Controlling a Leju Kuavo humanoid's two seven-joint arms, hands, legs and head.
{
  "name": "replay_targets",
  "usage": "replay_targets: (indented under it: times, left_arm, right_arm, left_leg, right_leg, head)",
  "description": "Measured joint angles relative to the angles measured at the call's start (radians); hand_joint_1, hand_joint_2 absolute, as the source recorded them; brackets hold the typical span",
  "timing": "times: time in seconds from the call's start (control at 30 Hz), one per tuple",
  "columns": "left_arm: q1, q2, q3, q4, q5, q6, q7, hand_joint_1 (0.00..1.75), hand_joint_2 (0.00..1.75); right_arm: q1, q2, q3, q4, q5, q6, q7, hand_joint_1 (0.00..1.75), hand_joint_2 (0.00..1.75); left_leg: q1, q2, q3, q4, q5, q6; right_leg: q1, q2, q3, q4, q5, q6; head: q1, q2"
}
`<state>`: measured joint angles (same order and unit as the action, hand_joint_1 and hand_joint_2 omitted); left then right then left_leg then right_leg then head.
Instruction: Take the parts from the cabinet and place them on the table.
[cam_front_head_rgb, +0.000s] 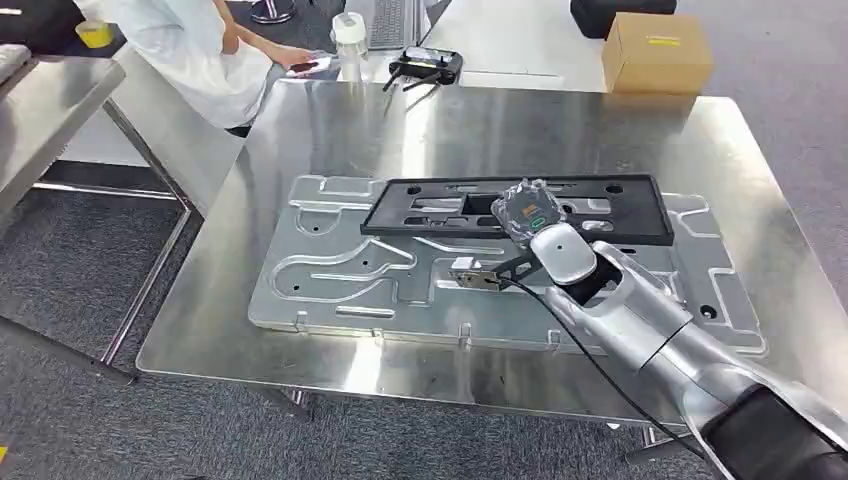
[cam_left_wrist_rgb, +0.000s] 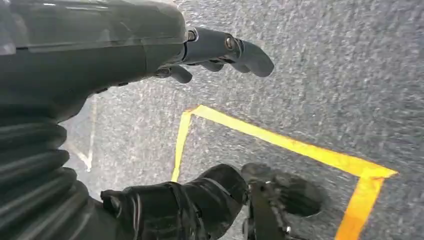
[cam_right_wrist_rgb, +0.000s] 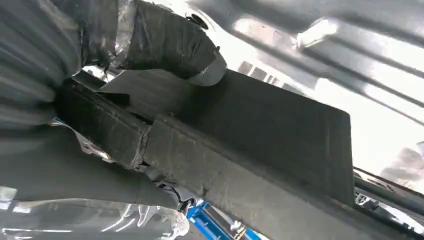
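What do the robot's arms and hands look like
The right arm is glossy silver with a black lower section and a thin black cable along it. The left robot hand has dark grey fingers behind a ribbed grey cover. The right robot hand has a thick grey thumb.

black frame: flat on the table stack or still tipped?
Cannot tell for sure. The black frame looks level on the metal plate, but the right hand grips its edge.

Right hand (cam_front_head_rgb: 528, 215) extended and gripping — left hand (cam_left_wrist_rgb: 220, 52) hangs, fingers apart

black frame part (cam_front_head_rgb: 515, 208) on silver stamped plate (cam_front_head_rgb: 330, 270), shiny steel table (cam_front_head_rgb: 300, 130)
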<state>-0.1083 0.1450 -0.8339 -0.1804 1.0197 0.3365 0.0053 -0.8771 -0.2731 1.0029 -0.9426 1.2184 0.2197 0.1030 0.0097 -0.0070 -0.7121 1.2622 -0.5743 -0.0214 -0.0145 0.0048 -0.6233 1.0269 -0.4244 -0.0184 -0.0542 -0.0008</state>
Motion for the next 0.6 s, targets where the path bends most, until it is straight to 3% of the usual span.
replay_targets:
  times: [0.03,0.07,0.1,0.17,0.2,0.23,0.27,0.37,0.4,0.43,0.47,0.53,0.57,0.6]
  left_arm:
    - [0.001,0.0,0.0,0.0,0.0,-0.002,0.0,0.0,1.75]
    - [0.003,-0.001,0.0,0.0,0.0,-0.002,0.0,0.0,1.75]
    - [0.003,-0.001,0.0,0.0,0.0,-0.002,0.0,0.0,1.75]
    - [0.003,-0.001,0.0,0.0,0.0,-0.002,0.0,0.0,1.75]
    - [0.003,-0.001,0.0,0.0,0.0,-0.002,0.0,0.0,1.75]
    - [0.002,-0.001,0.0,0.0,0.0,-0.002,0.0,0.0,1.75]
    - [0.0,-0.001,0.0,0.0,0.0,-0.002,0.0,0.0,1.75]
    - [0.001,-0.001,0.0,0.0,0.0,-0.002,0.0,0.0,1.75]
    - [0.001,-0.002,0.0,0.0,0.0,-0.002,-0.002,0.0,0.0]
    - [0.001,-0.002,0.0,0.0,0.0,-0.002,-0.007,0.0,0.0]
    - [0.0,-0.002,0.0,0.0,0.0,-0.001,-0.013,0.0,0.0]
    - [-0.001,-0.002,0.0,0.0,0.008,-0.004,-0.023,0.0,0.0]
    - [-0.001,-0.002,0.0,0.0,0.011,-0.006,-0.026,0.0,0.0]
    - [0.001,-0.002,0.0,0.0,0.013,-0.008,-0.027,0.0,0.0]
  right_arm:
    - [0.007,0.001,0.0,0.003,0.0,-0.002,-0.002,1.61,1.75]
    - [0.014,0.003,0.0,0.005,0.0,-0.003,-0.003,1.61,1.75]
    - [0.017,0.003,0.0,0.006,0.0,-0.003,-0.005,1.61,1.75]
    - [0.018,0.005,0.0,0.007,0.0,-0.003,-0.005,1.61,1.75]
    - [0.017,0.005,0.0,0.008,0.0,-0.004,-0.005,1.61,1.75]
    - [0.014,0.005,0.0,0.008,0.001,-0.005,-0.005,1.61,1.75]
    - [0.014,0.006,0.0,0.009,0.001,-0.006,-0.005,0.0,0.0]
    - [0.014,0.007,-0.001,0.011,0.001,-0.006,-0.005,0.0,0.0]
    - [0.014,0.007,-0.002,0.013,0.001,-0.007,-0.005,0.0,0.0]
    - [0.01,0.007,-0.003,0.014,0.001,-0.009,-0.005,0.0,0.0]
    - [0.008,0.008,-0.003,0.015,0.002,-0.011,-0.006,0.0,0.0]
    - [0.016,0.009,-0.003,0.018,0.005,-0.013,-0.01,0.0,0.0]
    - [0.02,0.009,-0.003,0.021,0.005,-0.013,-0.01,0.0,0.0]
    - [0.022,0.009,-0.003,0.023,0.006,-0.013,-0.011,0.0,0.0]
  left_leg:
    - [0.001,0.0,-0.034,0.055,-0.007,-0.002]
    - [0.001,0.0,-0.043,0.056,0.01,-0.004]
    - [0.002,0.0,-0.03,0.015,0.045,-0.003]
    - [0.003,0.001,0.041,-0.147,0.137,0.001]
    - [0.002,0.001,0.069,-0.217,0.155,0.005]
    - [-0.005,-0.001,0.087,-0.234,0.142,0.008]
    - [-0.006,-0.001,0.083,-0.234,0.143,0.015]
    - [-0.003,0.0,0.087,-0.244,0.146,0.032]
    - [0.001,0.002,0.095,-0.252,0.15,0.037]
    - [0.001,0.001,0.099,-0.255,0.149,0.04]
    - [0.001,0.002,0.099,-0.255,0.149,0.05]
    - [-0.001,0.002,0.099,-0.254,0.147,0.053]
    - [-0.001,0.001,0.1,-0.253,0.146,0.054]
    - [-0.001,0.0,0.101,-0.252,0.145,0.054]
  right_leg:
    - [0.0,0.0,0.002,0.0,-0.002,-0.001]
    - [0.0,0.001,0.005,0.001,-0.005,-0.001]
    - [-0.001,0.003,0.007,0.003,-0.008,0.0]
    - [-0.002,0.005,0.017,0.005,-0.015,0.006]
    - [-0.002,0.005,0.02,0.005,-0.019,0.01]
    - [0.006,0.007,0.016,0.007,-0.02,0.015]
    - [0.005,0.008,0.015,0.004,-0.018,0.018]
    - [0.007,0.008,0.021,-0.005,-0.017,0.035]
    - [0.001,0.006,0.016,0.009,-0.029,0.038]
    - [0.004,0.003,-0.001,0.048,-0.054,0.042]
    - [0.004,0.003,-0.036,0.121,-0.091,0.042]
    - [0.004,0.003,-0.112,0.274,-0.146,0.045]
    - [0.004,0.003,-0.133,0.306,-0.146,0.045]
    - [0.004,0.003,-0.131,0.292,-0.125,0.044]
  head:
    - [0.0,0.0]
    - [0.0,0.0]
    - [0.0,0.0]
    - [0.0,0.0]
    - [0.0,0.0]
    - [0.001,0.0]
    - [0.002,0.0]
    - [0.003,0.0]
    - [0.002,0.0]
    - [0.005,0.0]
    - [0.008,0.0]
    - [0.008,0.0]
    - [0.008,0.0]
    - [0.008,0.0]
